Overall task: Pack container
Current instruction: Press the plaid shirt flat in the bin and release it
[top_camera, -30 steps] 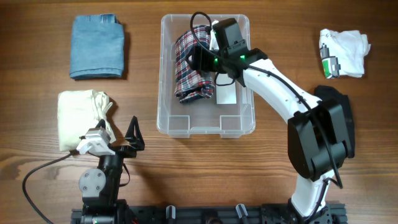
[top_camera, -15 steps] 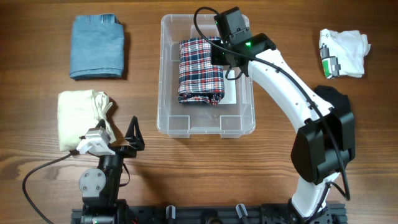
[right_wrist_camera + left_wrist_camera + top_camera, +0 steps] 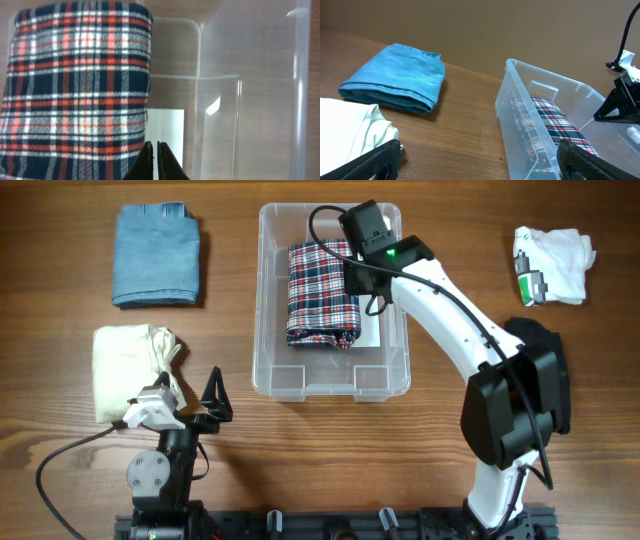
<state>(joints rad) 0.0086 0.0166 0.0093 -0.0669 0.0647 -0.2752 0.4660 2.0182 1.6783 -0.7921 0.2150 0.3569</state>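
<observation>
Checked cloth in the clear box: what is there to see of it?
The folded checked cloth is soft woven fabric in navy, red and white plaid, a thick oblong with rounded folds. It lies flat, lengthwise, on the floor of the clear plastic rectangular container, towards its left side, beside a white label. The shut right gripper hangs at its edge, holding nothing; contact cannot be told.
</observation>
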